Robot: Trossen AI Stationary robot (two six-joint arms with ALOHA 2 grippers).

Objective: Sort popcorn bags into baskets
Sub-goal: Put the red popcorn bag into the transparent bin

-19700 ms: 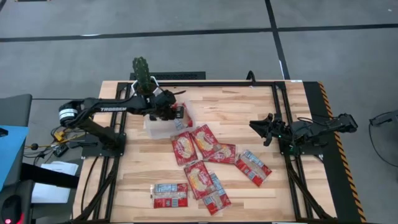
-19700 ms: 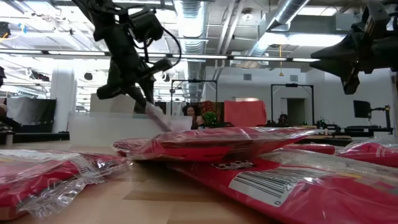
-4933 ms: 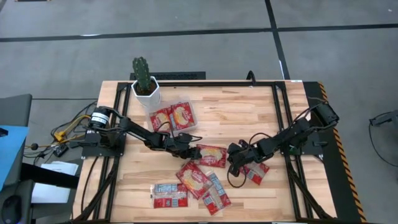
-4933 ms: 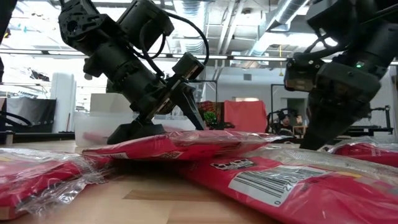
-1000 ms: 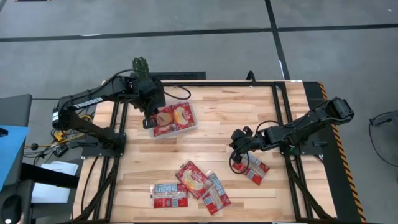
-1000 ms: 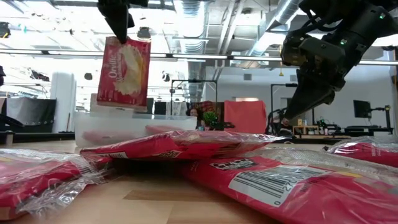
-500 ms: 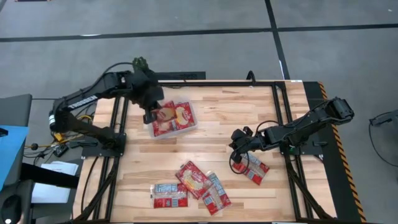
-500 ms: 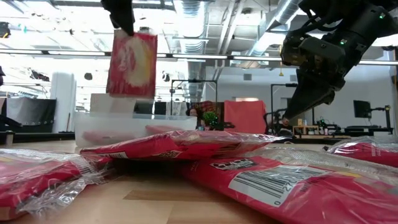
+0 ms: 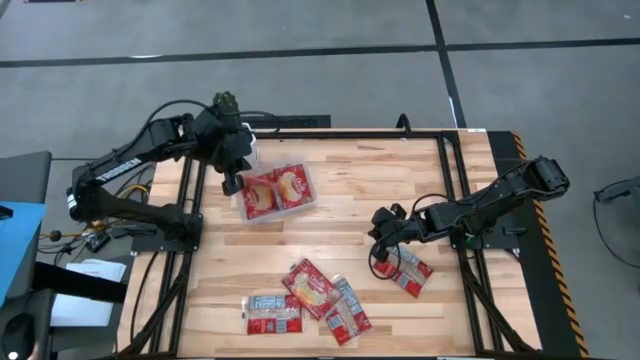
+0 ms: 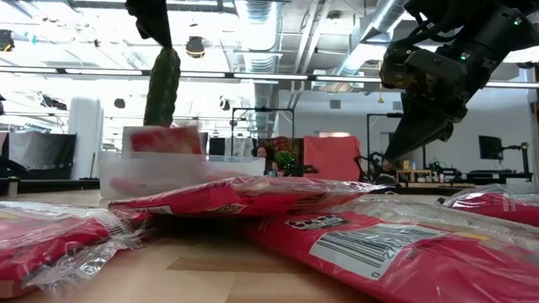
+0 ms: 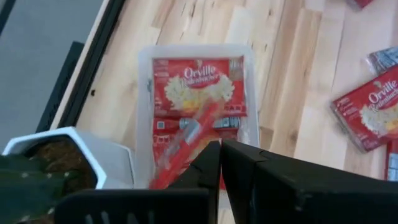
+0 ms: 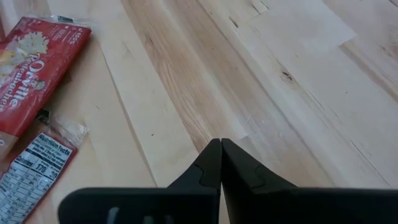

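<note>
A clear tray (image 9: 244,210) stands at the table's far left and holds red popcorn packets (image 9: 292,185). My left gripper (image 9: 232,183) is above the tray's left end, shut and empty in the left wrist view (image 11: 221,148). One packet (image 11: 183,149) is loose in the air below it, edge-on and blurred, just above the tray (image 10: 164,139). My right gripper (image 9: 378,230) is shut and empty, above the bare wood at mid-right (image 12: 221,144). One packet (image 9: 405,268) lies flat just near of it. Three more packets (image 9: 312,287) lie flat near the front edge.
A white hexagonal pot with a cactus (image 9: 228,108) stands at the far left corner, just behind the tray and under my left arm. A black frame (image 9: 450,180) runs round the table. Bare wood lies between the tray and the front packets.
My left gripper has carried a hanging packet toward the table's left edge, over the tray's left end. The packet has turned edge-on, left the fingers and dropped toward the tray. My right gripper has moved down and toward the front edge.
</note>
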